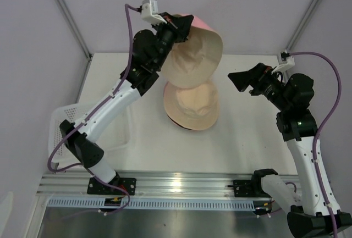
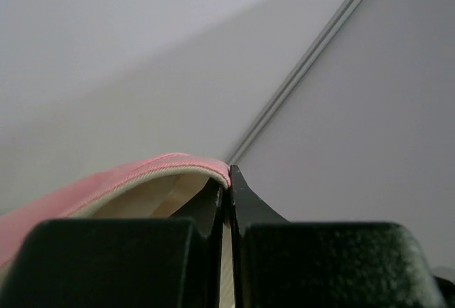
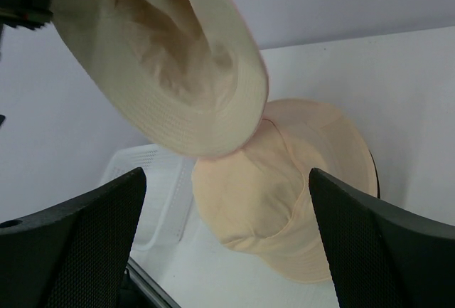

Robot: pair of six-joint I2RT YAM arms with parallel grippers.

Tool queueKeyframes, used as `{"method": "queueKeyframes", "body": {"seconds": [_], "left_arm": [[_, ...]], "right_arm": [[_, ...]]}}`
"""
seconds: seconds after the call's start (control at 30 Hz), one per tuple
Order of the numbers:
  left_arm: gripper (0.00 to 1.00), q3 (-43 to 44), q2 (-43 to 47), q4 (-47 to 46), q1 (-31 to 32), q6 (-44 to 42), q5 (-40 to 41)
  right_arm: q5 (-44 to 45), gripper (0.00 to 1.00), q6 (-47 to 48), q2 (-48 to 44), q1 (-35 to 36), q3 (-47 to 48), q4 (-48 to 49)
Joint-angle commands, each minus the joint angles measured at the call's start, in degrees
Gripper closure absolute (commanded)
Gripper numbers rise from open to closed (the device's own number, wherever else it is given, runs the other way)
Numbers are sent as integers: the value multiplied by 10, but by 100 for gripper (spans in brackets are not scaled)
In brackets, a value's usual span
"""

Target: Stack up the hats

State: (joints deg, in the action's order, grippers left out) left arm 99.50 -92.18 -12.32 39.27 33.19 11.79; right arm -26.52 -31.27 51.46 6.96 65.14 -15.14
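Note:
My left gripper (image 1: 179, 25) is raised high at the back of the table, shut on the brim of a pink hat (image 1: 195, 51). The hat hangs tilted, its cream lining facing the camera. In the left wrist view the fingertips (image 2: 229, 180) pinch the pink brim edge (image 2: 142, 174). Below it a beige hat (image 1: 191, 106) lies crown up on the table, with a thin dark rim showing under its near edge. My right gripper (image 1: 237, 81) hovers open to the right of both hats, holding nothing. Its wrist view frames the beige hat (image 3: 284, 194) and the hanging hat (image 3: 163, 59).
A white perforated basket (image 1: 63, 120) sits at the table's left edge, partly under my left arm, and appears in the right wrist view (image 3: 153, 180). Grey walls close off the back and sides. A metal rail (image 1: 176, 186) runs along the near edge.

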Motion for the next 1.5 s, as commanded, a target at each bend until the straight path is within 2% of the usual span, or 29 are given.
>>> {"method": "queueKeyframes", "body": {"seconds": [0.0,0.03,0.13,0.37,0.4,0.5,0.63,0.7,0.77,0.83,0.9,1.07,1.1,1.13,1.23,1.27,1.3,1.37,1.47], "left_arm": [[99,112,-11,-30,6,-109,54],[99,149,-17,-29,6,-130,57],[99,171,-39,-34,6,-210,67],[99,101,-56,-74,28,-356,113],[99,63,-55,-82,36,-377,114],[99,17,-49,-90,64,-418,132],[99,4,-50,-46,111,-423,158],[99,-12,-53,-47,148,-429,218],[99,-42,-65,-122,172,-470,318],[99,-49,-82,-169,196,-496,370],[99,-42,-106,-170,213,-525,410],[99,-42,-116,-147,244,-521,437],[99,-43,-117,-148,255,-519,468],[99,-43,-115,-147,260,-514,480],[99,-44,-98,-15,278,-392,479],[99,-35,-94,43,283,-275,467],[98,-27,-92,155,283,-218,452],[97,-20,-92,228,283,-93,428],[97,-24,-89,306,288,15,393]], "right_arm": [[7,0,15,2,-5,-4,-9],[8,1,16,6,-5,-4,-9],[10,1,12,13,-6,-6,-2],[27,1,-5,36,-15,-9,0],[30,1,-5,37,-18,-9,-4],[40,1,-11,36,-31,-12,-11],[53,1,-17,33,-41,-18,-19],[60,1,-18,30,-48,-24,-23],[60,1,-20,30,-54,-28,-27],[56,1,-23,28,-56,-34,-29],[59,1,-22,24,-57,-37,-35],[72,1,-20,16,-63,-50,-46],[75,1,-20,14,-64,-52,-46],[75,1,-22,14,-64,-53,-47],[76,0,-26,18,-64,-59,-45],[76,1,-31,21,-63,-60,-45],[74,0,-34,22,-80,-62,-44],[67,0,-36,26,-83,-62,-42],[66,1,-36,22,-85,-66,-40]]}}
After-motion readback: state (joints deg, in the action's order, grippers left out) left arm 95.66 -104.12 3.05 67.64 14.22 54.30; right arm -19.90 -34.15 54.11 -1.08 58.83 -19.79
